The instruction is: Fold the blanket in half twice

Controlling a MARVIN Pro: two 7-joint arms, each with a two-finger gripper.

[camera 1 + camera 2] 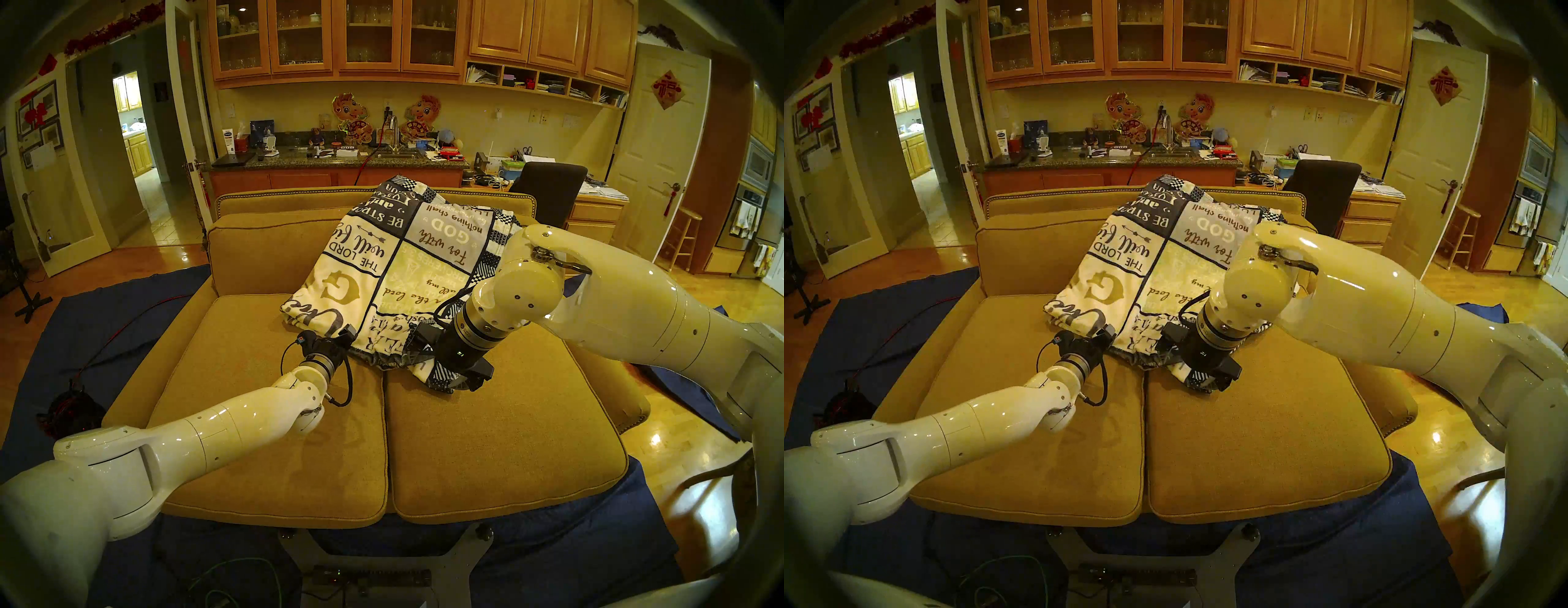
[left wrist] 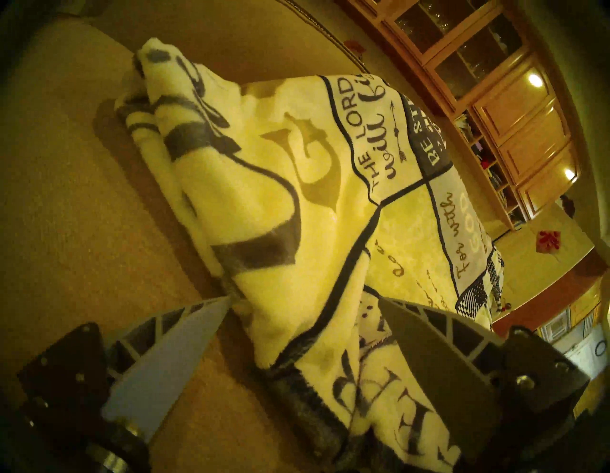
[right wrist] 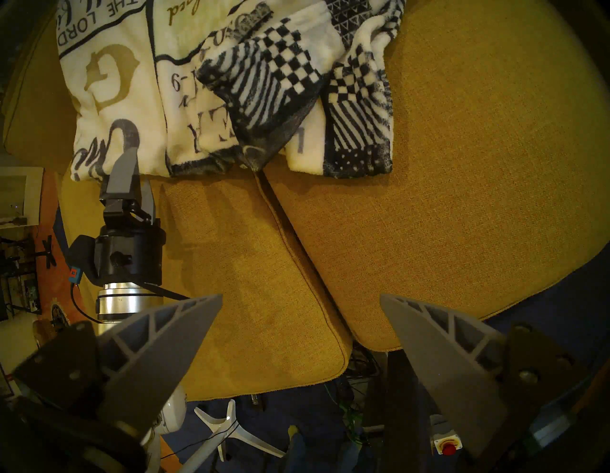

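The blanket (image 1: 403, 263), cream fleece with navy-bordered verse panels and a checkered edge, lies folded on the sofa seat and leans up the back cushion. It also shows in the head right view (image 1: 1166, 271). My left gripper (image 1: 344, 334) is open at the blanket's front left edge. In the left wrist view (image 2: 303, 299) its fingers straddle that edge of the blanket (image 2: 297, 214). My right gripper (image 1: 466, 382) is open and empty, pointing down over the blanket's front right corner. In the right wrist view (image 3: 301, 295) it hangs over the seat seam, with the blanket (image 3: 132, 82) and the left gripper (image 3: 138, 168) ahead.
The mustard sofa (image 1: 488, 446) has two seat cushions with bare fabric in front of the blanket. Plain dark blue cloths (image 1: 106, 318) cover the floor around it. A dark chair (image 1: 547, 191) and a cluttered counter (image 1: 339, 159) stand behind the sofa back.
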